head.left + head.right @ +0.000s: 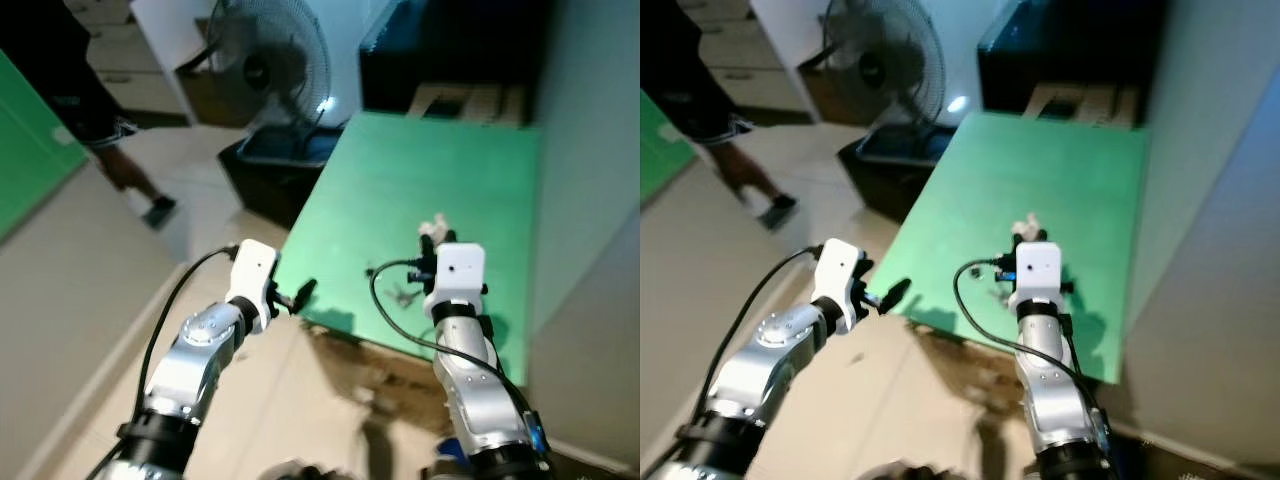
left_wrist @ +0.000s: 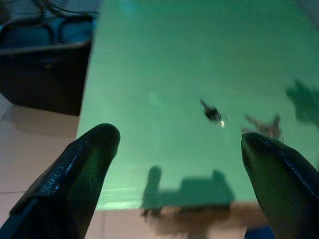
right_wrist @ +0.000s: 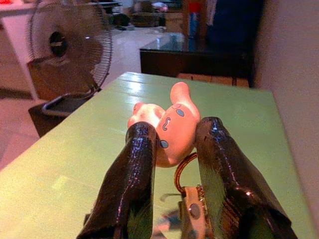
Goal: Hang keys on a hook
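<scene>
Keys (image 3: 192,209) with a pink plush charm (image 3: 172,124) sit clamped between the right gripper's (image 3: 174,164) fingers, charm pointing forward, raised over the green counter (image 1: 450,170). Left gripper (image 2: 179,174), fingers wide, hovers at the counter's near edge. I can't make out a hook.

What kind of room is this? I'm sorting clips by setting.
Probably a lived-in home room: a standing fan, a green table by the wall, a dark cabinet behind it, and a person standing nearby.

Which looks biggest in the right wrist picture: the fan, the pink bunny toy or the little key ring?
1. Fan, though it stands farther away.
2. Pink bunny toy, close between the right gripper fingers.
3. Key ring, smallest.
</scene>
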Available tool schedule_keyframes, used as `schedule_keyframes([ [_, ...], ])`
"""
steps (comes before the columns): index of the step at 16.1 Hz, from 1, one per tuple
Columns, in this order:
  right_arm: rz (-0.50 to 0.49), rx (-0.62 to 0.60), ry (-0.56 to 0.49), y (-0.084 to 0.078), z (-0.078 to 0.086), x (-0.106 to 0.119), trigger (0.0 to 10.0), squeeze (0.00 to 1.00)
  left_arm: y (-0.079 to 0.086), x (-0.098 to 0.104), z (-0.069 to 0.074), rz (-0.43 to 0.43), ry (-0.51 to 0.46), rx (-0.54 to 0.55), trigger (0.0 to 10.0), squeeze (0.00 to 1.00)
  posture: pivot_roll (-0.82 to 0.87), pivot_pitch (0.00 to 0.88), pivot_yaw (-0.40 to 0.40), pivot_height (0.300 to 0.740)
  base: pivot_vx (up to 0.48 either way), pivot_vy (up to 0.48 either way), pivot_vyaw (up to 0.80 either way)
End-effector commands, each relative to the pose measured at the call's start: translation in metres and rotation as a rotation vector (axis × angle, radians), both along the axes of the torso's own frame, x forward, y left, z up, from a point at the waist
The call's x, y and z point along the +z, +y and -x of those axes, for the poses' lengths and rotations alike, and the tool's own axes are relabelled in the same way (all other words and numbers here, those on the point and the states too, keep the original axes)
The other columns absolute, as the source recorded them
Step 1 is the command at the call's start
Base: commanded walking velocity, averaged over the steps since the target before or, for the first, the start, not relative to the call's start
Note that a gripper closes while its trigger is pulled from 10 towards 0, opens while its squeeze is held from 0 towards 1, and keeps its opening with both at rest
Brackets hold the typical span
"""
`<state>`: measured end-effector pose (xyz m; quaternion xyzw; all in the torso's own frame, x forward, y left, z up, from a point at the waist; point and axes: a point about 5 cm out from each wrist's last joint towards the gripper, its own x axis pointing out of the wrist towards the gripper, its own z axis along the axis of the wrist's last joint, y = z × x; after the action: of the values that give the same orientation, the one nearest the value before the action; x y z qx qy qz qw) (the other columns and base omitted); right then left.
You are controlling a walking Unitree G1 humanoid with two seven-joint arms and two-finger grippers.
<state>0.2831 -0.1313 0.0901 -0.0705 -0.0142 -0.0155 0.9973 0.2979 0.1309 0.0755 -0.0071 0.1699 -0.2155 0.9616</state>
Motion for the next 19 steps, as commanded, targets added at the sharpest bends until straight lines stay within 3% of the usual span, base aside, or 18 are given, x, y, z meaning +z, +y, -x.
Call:
schedule_keyframes([
  [1,0.022,0.054,0.034,-0.004,0.001,-0.003,0.0,0.0,0.019,-0.004,-0.008,0.023,-0.009,0.138,10.0,0.0,-0.14,0.0,0.034,0.74,0.0,0.0,0.0],
  [4,0.103,0.097,0.093,-0.02,0.002,-0.013,0.0,0.0,0.043,-0.014,-0.012,0.014,-0.014,0.253,10.0,0.0,-0.12,0.0,-0.006,0.74,0.0,0.0,0.0],
  [5,0.086,0.052,0.112,-0.028,0.003,-0.018,0.0,0.0,0.065,-0.02,-0.009,-0.004,-0.011,0.323,10.0,0.0,-0.11,0.0,-0.024,0.74,0.0,0.0,0.0],
  [8,0.095,-0.056,0.123,-0.049,0.014,-0.028,0.0,0.0,0.097,-0.028,0.004,-0.003,-0.006,0.415,10.0,0.0,-0.07,0.0,-0.046,0.74,0.0,0.0,0.0],
  [10,0.087,-0.114,0.089,-0.057,0.021,-0.033,0.0,0.0,0.088,-0.037,0.024,-0.019,0.004,0.395,10.0,0.0,-0.07,0.0,-0.021,0.74,0.0,0.0,0.0],
  [11,0.089,-0.147,0.042,-0.062,0.032,-0.028,0.0,0.0,0.078,-0.028,0.04,-0.044,-0.053,0.313,10.0,0.0,-0.06,0.0,-0.022,0.74,0.0,0.0,0.0],
  [12,0.058,-0.158,0.001,-0.064,0.051,-0.017,0.0,0.0,0.077,-0.009,0.05,-0.002,-0.118,0.317,10.0,0.0,-0.03,0.0,-0.03,0.74,0.0,0.0,0.0],
  [13,0.076,-0.139,0.0,-0.063,0.056,-0.016,0.0,0.0,0.076,-0.005,0.051,-0.015,-0.13,0.293,10.0,0.0,-0.03,0.0,-0.03,0.74,0.0,0.0,0.0],
  [14,0.097,-0.037,0.029,-0.053,0.066,-0.01,0.0,0.0,0.07,0.014,0.051,0.004,-0.161,0.249,10.0,0.0,-0.03,0.0,-0.021,0.74,0.0,0.0,0.0],
  [16,0.083,0.009,0.025,-0.044,0.067,-0.002,0.0,0.0,0.062,0.03,0.053,0.045,-0.181,0.235,10.0,0.0,-0.02,0.0,-0.019,0.74,0.0,0.0,0.0],
  [19,0.079,0.048,0.078,-0.035,0.063,-0.008,0.0,0.0,0.054,0.028,0.051,-0.008,-0.173,0.221,10.0,0.0,-0.02,0.0,-0.017,0.74,0.0,0.0,0.0],
])
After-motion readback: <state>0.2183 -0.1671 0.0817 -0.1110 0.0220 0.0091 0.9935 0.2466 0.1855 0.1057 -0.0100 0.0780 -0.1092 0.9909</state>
